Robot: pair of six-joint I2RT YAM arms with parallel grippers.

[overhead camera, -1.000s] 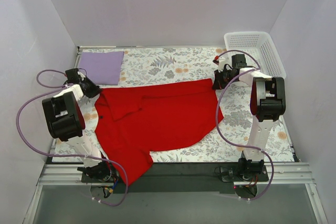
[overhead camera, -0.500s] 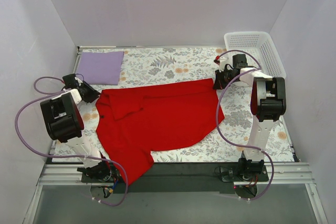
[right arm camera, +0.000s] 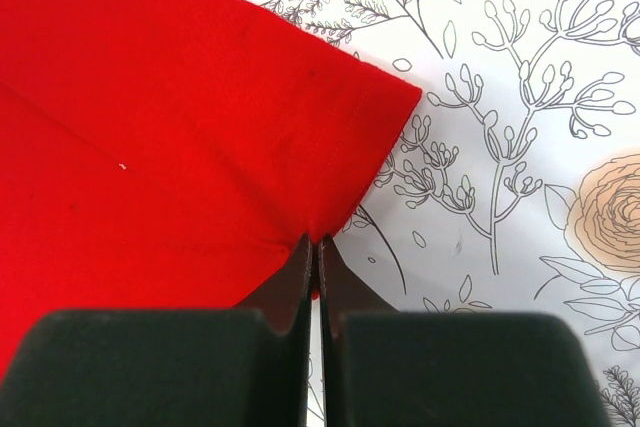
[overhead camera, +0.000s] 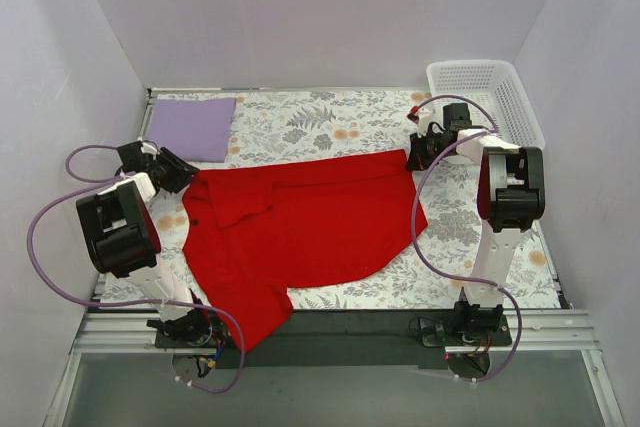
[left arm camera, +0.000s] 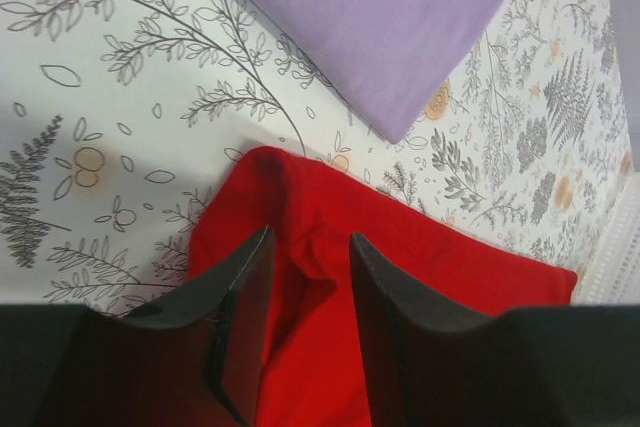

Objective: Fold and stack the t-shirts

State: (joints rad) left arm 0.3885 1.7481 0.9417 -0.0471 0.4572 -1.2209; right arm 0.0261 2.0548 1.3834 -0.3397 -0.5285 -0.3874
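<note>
The red t-shirt (overhead camera: 300, 222) lies spread across the tabletop's (overhead camera: 330, 117) middle, long axis left to right. The folded lavender t-shirt (overhead camera: 192, 127) sits in the far left corner. The left jaws stand partly open astride the red t-shirt's far left corner, gripping nothing; the right jaws are closed, pinching its far right corner; both reach in low from the near edge.

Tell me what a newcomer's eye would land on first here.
A big red t-shirt sprawls rumpled across the middle of the floral tablecloth. A lavender t-shirt lies folded flat at the far left corner. The right end effector pinches the red shirt's far right corner, while the left end effector stands open over its far left corner.
</note>
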